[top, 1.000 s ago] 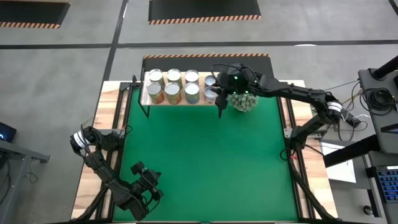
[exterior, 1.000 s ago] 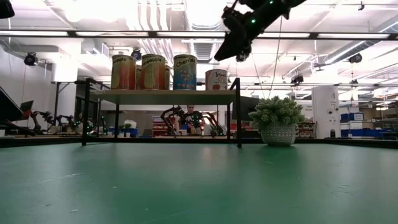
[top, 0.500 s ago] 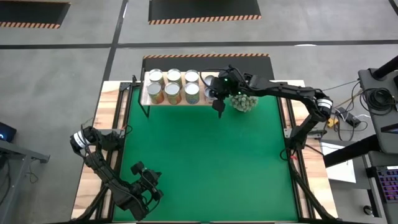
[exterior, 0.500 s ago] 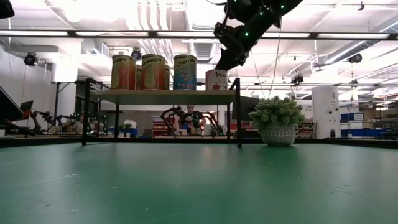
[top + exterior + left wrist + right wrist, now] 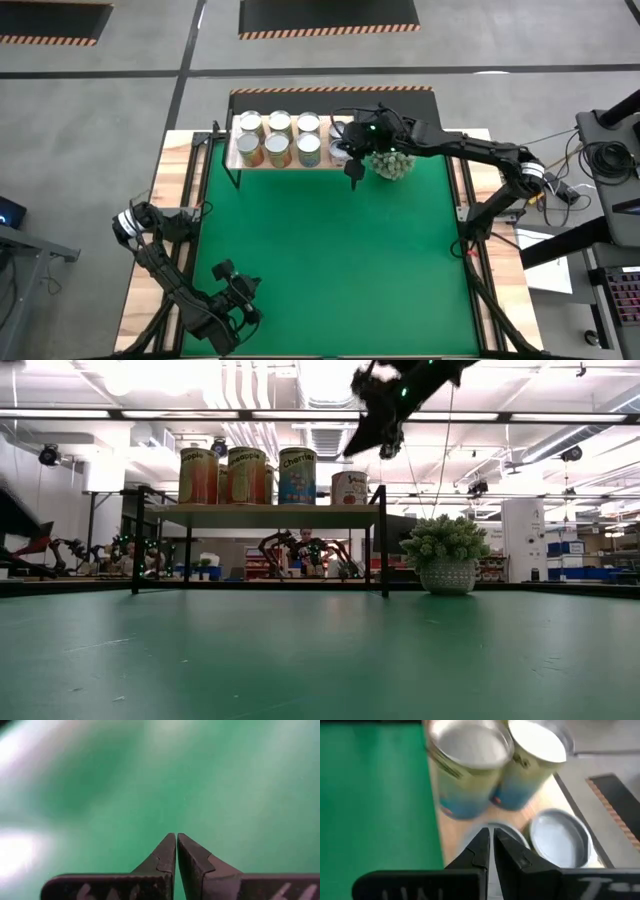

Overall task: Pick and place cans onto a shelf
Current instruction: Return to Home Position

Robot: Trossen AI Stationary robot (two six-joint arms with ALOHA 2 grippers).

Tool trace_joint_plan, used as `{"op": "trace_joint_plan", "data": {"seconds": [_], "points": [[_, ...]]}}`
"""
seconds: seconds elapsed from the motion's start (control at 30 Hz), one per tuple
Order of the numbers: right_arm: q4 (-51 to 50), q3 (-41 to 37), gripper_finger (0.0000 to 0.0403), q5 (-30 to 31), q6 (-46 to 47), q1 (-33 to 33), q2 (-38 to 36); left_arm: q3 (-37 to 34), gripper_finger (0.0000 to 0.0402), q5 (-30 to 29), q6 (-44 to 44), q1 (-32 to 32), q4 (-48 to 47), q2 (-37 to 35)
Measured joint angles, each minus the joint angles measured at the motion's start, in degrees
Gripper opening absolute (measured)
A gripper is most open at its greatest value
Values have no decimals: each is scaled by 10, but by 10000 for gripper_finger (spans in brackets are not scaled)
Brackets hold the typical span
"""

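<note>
Several cans (image 5: 278,138) with silver tops stand on the wooden shelf (image 5: 232,142) at the table's far side. The tall ones (image 5: 240,476) are on the left and a short red-and-white can (image 5: 348,488) is at the right end. My right gripper (image 5: 352,452) hovers shut just above that short can, tilted down and clear of it. In the right wrist view its shut fingers (image 5: 491,837) point at two short cans' silver tops (image 5: 560,837). My left gripper (image 5: 220,270) waits shut over the green mat (image 5: 225,780) at the near left.
A spiky green plant in a pale pot (image 5: 390,163) stands on the mat just right of the shelf, under my right arm. The shelf's black legs (image 5: 384,550) stand on the mat. The green mat (image 5: 330,260) spreads out between the shelf and the near edge.
My right gripper dipped toward the short can at the shelf's right end, then came back up a little. The cans have kept their places.
</note>
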Motion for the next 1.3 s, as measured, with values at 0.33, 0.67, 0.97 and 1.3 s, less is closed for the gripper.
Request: {"op": "trace_joint_plan", "data": {"seconds": [0.33, 0.67, 0.97, 1.3], "points": [[142, -152, 11, -37, -8, 174, -160, 126, 0, -108, 638, 3, 134, -110], [324, -315, 11, -24, -69, 270, -278, 3, 0, 300, 1108, 93, 498, -211], [343, -381, 11, -23, -76, 270, -318, -206, 0, 306, 1023, 272, 586, -393], [376, -385, 11, -23, -54, 260, -313, -381, 0, 418, 1016, 475, 730, -553]]}}
